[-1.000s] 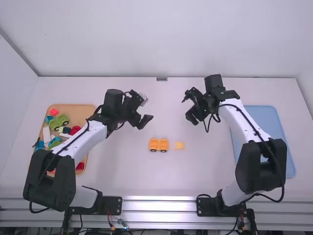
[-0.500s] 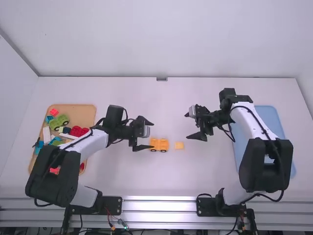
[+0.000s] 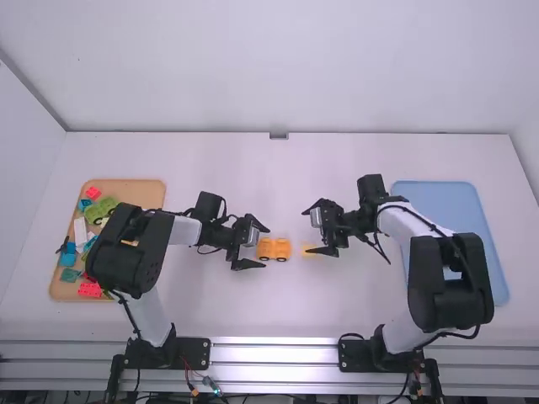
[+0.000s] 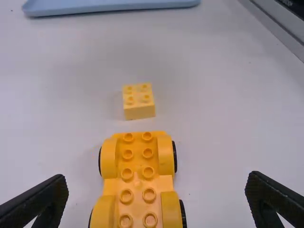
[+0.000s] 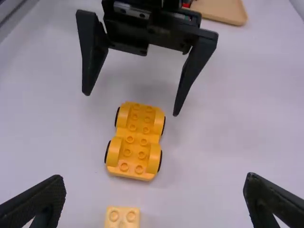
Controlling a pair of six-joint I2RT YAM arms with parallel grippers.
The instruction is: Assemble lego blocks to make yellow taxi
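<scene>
Holding mixed coloured blocks (image 3: 89, 289), tan tray (image 3: 145, 195) left, blue tray (image 3: 438, 195) right.

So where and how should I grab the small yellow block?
Probably by the two opposite walls of the yellow block that don't face the wheeled base, right claw from above: it sits studs up, with the base close beside it.

Both arms reach inward, left claw (image 3: 264, 247) and right claw (image 3: 313, 229) spread wide, facing each other.
</scene>
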